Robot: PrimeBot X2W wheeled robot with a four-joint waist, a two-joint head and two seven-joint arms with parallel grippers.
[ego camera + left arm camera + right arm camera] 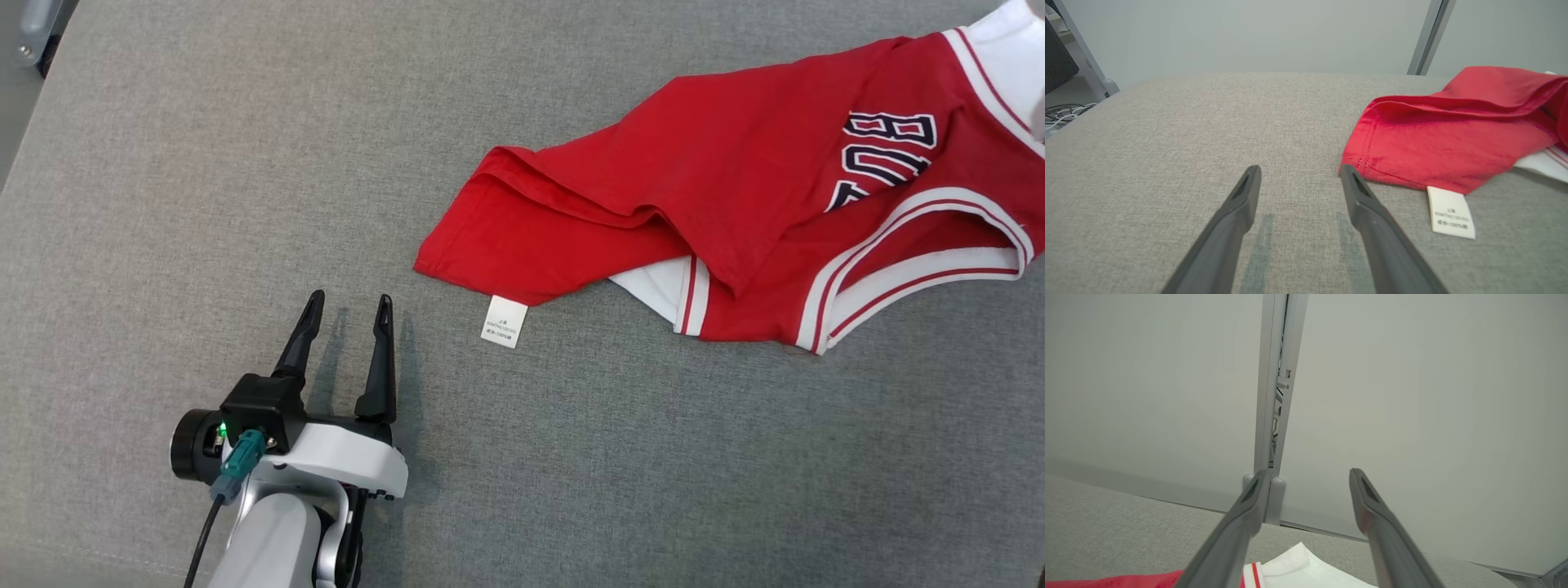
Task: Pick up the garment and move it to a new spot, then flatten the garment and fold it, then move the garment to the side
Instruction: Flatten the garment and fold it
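Observation:
The garment [735, 212] is a red jersey with white, red-striped trim and dark lettering. It lies crumpled on the grey table [245, 163] at the right, with its white care label [504, 322] sticking out of the near hem. My left gripper [347, 314] stands open just left of that hem, apart from the cloth. In the left wrist view the garment [1453, 139] and its label [1450, 212] lie right of the open left gripper [1298, 173]. My right gripper [1306, 477] is open and holds nothing, raised over the garment's white sleeve [1298, 567].
The grey fabric surface stretches left and forward of the garment. A pale wall [1412, 396] with a metal post [1274, 396] stands behind the table's far edge. Cables [1061, 112] lie on the floor beyond the left edge.

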